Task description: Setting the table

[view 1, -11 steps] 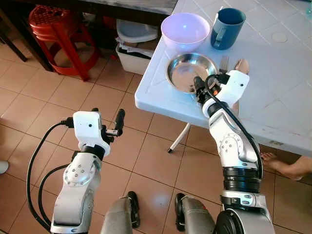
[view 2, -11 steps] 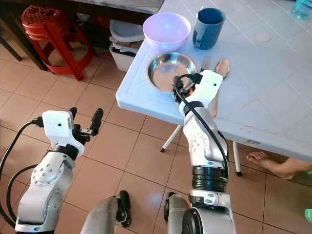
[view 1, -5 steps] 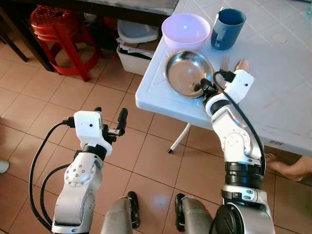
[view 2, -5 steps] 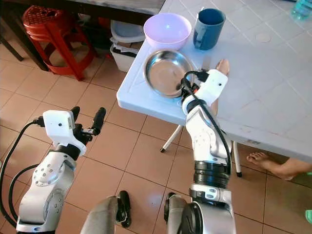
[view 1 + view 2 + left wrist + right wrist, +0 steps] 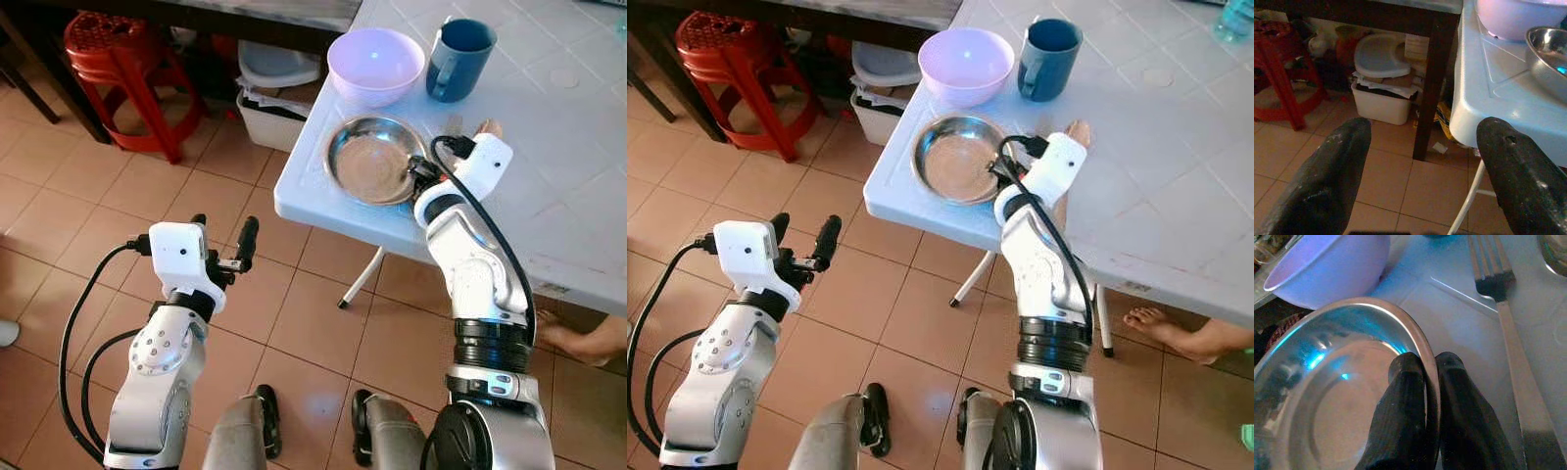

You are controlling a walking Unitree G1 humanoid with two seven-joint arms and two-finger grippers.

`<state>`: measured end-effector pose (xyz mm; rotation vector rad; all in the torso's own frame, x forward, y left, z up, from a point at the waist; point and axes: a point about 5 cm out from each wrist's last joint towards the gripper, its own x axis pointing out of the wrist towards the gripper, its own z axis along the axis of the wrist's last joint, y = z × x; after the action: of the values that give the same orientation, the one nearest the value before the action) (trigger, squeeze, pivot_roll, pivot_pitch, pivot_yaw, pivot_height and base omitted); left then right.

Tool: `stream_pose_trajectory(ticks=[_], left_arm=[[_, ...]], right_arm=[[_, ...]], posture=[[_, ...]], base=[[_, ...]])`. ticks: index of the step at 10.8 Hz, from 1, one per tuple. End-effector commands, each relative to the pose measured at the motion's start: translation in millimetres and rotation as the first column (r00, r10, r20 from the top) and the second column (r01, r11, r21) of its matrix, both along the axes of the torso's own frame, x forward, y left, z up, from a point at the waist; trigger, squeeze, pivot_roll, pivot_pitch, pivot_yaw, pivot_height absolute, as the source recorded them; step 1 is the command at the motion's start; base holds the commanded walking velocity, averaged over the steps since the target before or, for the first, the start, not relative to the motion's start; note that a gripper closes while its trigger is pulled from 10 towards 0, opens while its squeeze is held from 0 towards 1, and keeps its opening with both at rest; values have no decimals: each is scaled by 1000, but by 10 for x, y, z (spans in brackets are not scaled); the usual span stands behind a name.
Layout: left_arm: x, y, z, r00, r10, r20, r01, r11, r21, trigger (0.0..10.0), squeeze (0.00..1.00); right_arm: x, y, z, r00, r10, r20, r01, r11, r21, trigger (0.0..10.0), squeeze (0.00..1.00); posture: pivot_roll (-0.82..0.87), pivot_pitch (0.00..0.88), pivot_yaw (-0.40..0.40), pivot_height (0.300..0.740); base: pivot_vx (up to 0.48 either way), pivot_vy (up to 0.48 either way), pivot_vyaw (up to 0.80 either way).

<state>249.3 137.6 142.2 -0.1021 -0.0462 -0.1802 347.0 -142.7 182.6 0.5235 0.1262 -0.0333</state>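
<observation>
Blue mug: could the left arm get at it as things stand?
Probably not. The left gripper hangs open over the floor, off the table corner, while the mug stands far across it, behind the steel plate that the right gripper pinches.

A shiny metal plate [image 5: 372, 160] sat near the corner of the white table [image 5: 549, 186], with one finger of the right gripper [image 5: 1431, 382] inside its rim and one outside, squeezing it. A light purple bowl [image 5: 375, 64] stood just behind it, with a blue mug [image 5: 457, 59] beside the bowl. A metal fork [image 5: 1508, 318] lay flat next to the plate.
</observation>
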Motion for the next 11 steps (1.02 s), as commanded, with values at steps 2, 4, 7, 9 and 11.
stream_pose_trajectory(ticks=[2,4,7,9,11], left_arm=[[-10,36,-40,999,26,-27,-26,999,-18,10000,0],[-1,58,-64,998,55,-32,-55,998,-20,10000,0],[56,58,-71,998,64,-4,-64,998,-13,10000,0],[155,119,-51,991,130,17,-130,991,9,10000,0],[226,99,27,988,142,51,-142,990,-2,10000,0]], right_arm=[[-120,-55,-310,993,-1,-115,-5,999,-54,0,0],[-273,-23,-374,995,55,-82,-63,993,-103,0,0],[-406,-82,-293,995,52,88,-24,955,-297,0,0],[-433,-136,-327,994,23,107,10,954,-300,0,0],[-439,-200,-385,994,-1,113,39,942,-334,0,0]], posture=[[-6,244,41,740],[-10,231,29,740],[-21,196,28,740],[-24,179,28,740],[-19,161,21,740]], base=[[0,0,0],[0,429,0],[0,477,0],[0,448,0],[120,418,0]])
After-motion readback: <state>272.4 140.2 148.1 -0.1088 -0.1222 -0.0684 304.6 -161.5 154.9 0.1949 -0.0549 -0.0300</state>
